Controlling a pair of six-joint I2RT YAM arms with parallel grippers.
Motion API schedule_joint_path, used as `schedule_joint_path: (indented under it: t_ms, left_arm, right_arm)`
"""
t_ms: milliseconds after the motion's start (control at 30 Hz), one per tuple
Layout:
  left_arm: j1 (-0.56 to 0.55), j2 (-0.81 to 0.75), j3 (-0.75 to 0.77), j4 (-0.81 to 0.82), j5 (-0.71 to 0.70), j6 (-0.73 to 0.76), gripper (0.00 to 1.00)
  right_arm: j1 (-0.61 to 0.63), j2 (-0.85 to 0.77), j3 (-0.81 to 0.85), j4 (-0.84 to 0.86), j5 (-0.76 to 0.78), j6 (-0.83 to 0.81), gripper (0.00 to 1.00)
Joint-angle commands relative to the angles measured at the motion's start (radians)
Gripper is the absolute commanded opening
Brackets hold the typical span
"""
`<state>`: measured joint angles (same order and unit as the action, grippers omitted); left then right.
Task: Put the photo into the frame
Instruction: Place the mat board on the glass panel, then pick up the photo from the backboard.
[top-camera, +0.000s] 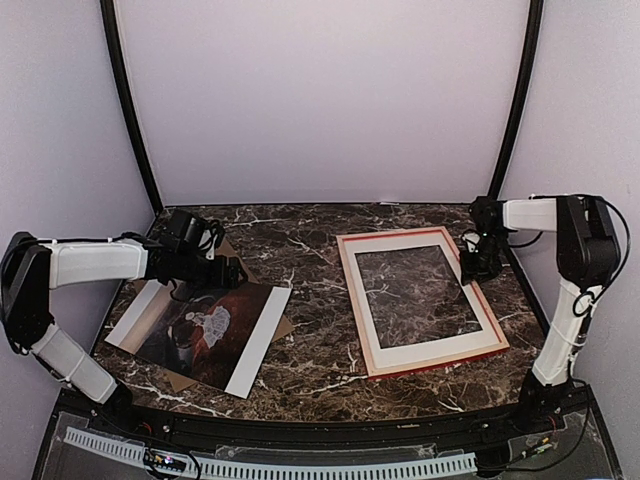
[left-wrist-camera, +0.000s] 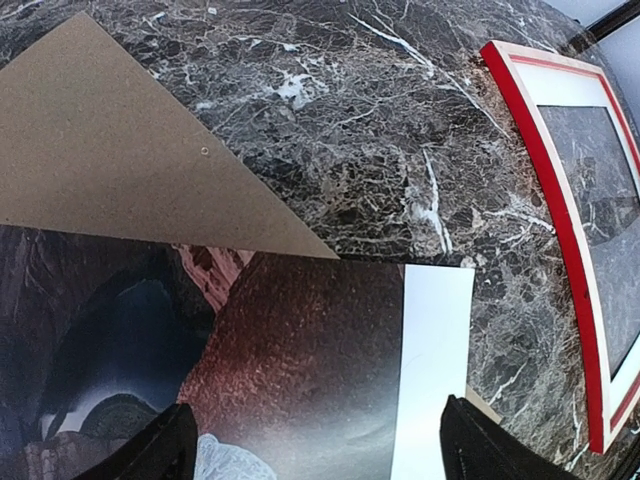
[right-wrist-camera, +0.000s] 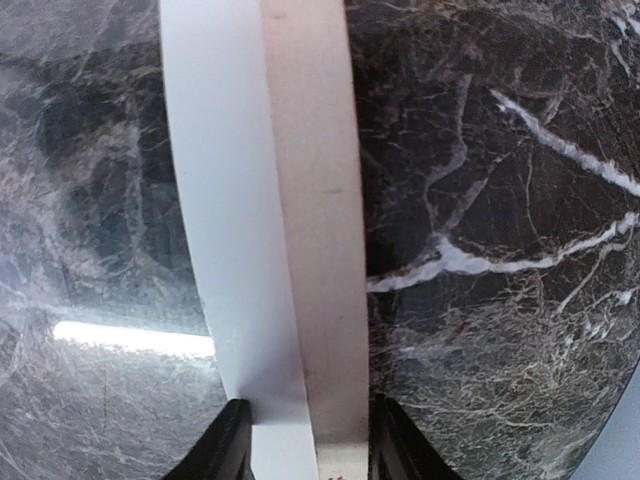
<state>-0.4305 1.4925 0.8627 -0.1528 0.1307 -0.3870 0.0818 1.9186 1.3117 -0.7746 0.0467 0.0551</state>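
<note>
Photo (top-camera: 200, 330) lies picture-up on the left of the marble table (top-camera: 310, 250). It rests on a brown backing board (left-wrist-camera: 110, 150), which is hidden beneath it except for corners poking out. From above, the left arm covers part of the photo's far edge. The left wrist view shows that edge, the white margin and the board's bare triangle beyond it.

The left gripper (top-camera: 225, 270) is over that far edge with its claw wide and nothing between the fingers (left-wrist-camera: 160, 455). Their tips show at the bottom of the wrist view.

The red frame (top-camera: 390, 234) lies well apart to the right with a white mat (top-camera: 430, 343) inside it. A stretch of marble separates it from the photo.

The right gripper (top-camera: 480, 262) sits at the frame's right rail near the far corner. Close up, its fingers (right-wrist-camera: 225, 450) stand narrowly, one on either side of the pale wood rail and mat strip. Whether they pinch it I cannot tell.
</note>
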Motion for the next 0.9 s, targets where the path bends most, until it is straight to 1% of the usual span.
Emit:
schedule_joint_path:
  t_ms: [0,100,233,300,367,400,467,533,600,700,867]
  left_arm:
    - [-0.005,0.003,0.046,-0.069,-0.06,0.028,0.89]
    - [0.0,0.013,0.06,-0.109,-0.102,0.029,0.92]
    - [0.038,0.019,0.058,-0.158,-0.119,0.028,0.98]
    - [0.071,0.012,0.051,-0.178,-0.141,0.012,0.99]
    - [0.111,-0.008,0.026,-0.186,-0.135,-0.018,0.99]
    - [0.125,-0.029,0.013,-0.178,-0.103,-0.026,0.99]
    - [0.161,-0.071,-0.039,-0.16,-0.079,-0.045,0.99]
    - [0.195,-0.11,-0.11,-0.148,-0.067,-0.065,0.99]
    - [0.232,-0.14,-0.146,-0.149,-0.052,-0.082,0.99]
    - [0.247,-0.177,-0.166,-0.19,-0.048,-0.103,0.99]
    - [0.275,-0.225,-0.172,-0.297,-0.075,-0.103,0.99]
  right_arm:
    - [-0.005,-0.057,-0.058,0.064,-0.059,0.029,0.36]
    - [0.001,-0.092,-0.101,0.098,-0.118,0.057,0.29]
    - [0.031,-0.158,-0.148,0.137,-0.188,0.085,0.28]
    - [0.043,-0.192,-0.16,0.145,-0.172,0.104,0.33]
    - [0.057,-0.231,-0.154,0.145,-0.107,0.13,0.42]
    - [0.074,-0.25,-0.145,0.143,-0.065,0.142,0.46]
    - [0.131,-0.281,-0.119,0.156,-0.002,0.158,0.52]
    - [0.209,-0.289,-0.089,0.184,0.006,0.17,0.58]
    - [0.292,-0.266,-0.057,0.228,-0.036,0.187,0.61]
    - [0.412,-0.191,0.023,0.308,-0.13,0.217,0.62]
    - [0.569,0.02,0.228,0.38,-0.256,0.234,0.62]
